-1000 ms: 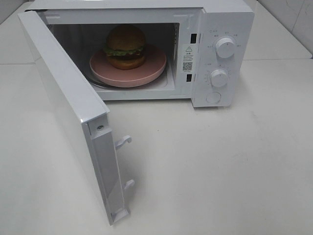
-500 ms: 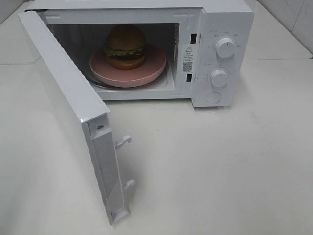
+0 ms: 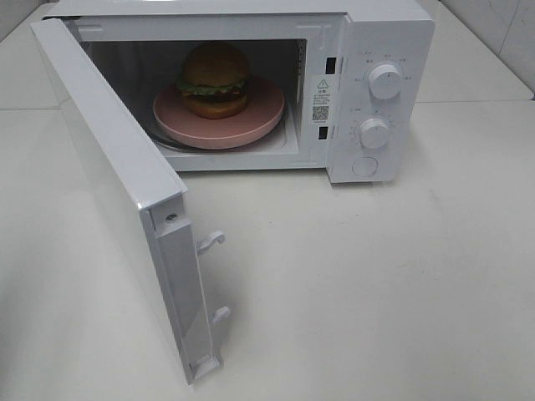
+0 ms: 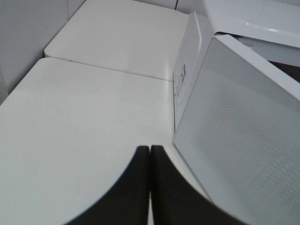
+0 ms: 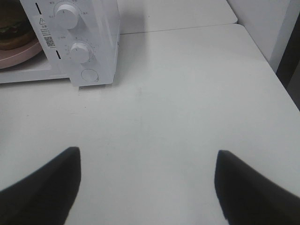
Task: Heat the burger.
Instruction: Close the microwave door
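Note:
The burger (image 3: 215, 79), with a brown domed bun, green lettuce and dark patty, sits on a round pink plate (image 3: 251, 121) inside the open white microwave (image 3: 380, 25). An edge of the burger (image 5: 11, 30) and the plate (image 5: 21, 56) shows in the right wrist view. The microwave door (image 3: 125, 192) swings wide open toward the front left. Neither arm shows in the exterior high view. My left gripper (image 4: 149, 152) is shut with nothing between its fingers, just outside the perforated door panel (image 4: 243, 145). My right gripper (image 5: 147, 157) stands open over bare table, in front of the control panel.
Two knobs (image 3: 385, 81) and a round button (image 3: 365, 166) are on the microwave's right panel. The white table (image 3: 376, 284) stretches in front and to the right, with its right edge (image 5: 267, 61) beside a wall.
No change shows in the exterior high view: burger, plate and door stay put, and neither arm appears.

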Robot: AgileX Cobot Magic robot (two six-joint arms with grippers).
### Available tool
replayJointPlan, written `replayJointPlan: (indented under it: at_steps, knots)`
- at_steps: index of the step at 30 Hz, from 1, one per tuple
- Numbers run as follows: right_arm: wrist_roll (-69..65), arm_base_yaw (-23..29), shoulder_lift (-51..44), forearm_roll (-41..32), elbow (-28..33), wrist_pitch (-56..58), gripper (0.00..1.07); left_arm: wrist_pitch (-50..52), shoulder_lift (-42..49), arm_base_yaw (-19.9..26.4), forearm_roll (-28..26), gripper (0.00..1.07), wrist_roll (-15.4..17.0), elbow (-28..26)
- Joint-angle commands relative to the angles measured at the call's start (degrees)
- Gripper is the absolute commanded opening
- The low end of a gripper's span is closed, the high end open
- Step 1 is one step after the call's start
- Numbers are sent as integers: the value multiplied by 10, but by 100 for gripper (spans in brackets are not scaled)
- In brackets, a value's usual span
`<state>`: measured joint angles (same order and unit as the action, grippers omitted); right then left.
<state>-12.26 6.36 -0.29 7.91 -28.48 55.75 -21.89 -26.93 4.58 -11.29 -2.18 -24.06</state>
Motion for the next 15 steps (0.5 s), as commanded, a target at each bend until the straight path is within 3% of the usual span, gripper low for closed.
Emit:
replayJointPlan:
  at_steps: [1,11,15]
  knots:
    - [4,-3,-2,-2,2,-5,76,123,-39,2,-6,0,-23,37]
    - [4,-3,-2,-2,2,-5,76,380,-122,2,22,0,-22,129]
    - [4,-3,-2,-2,2,-5,76,439,-163,2,85,0,12,144]
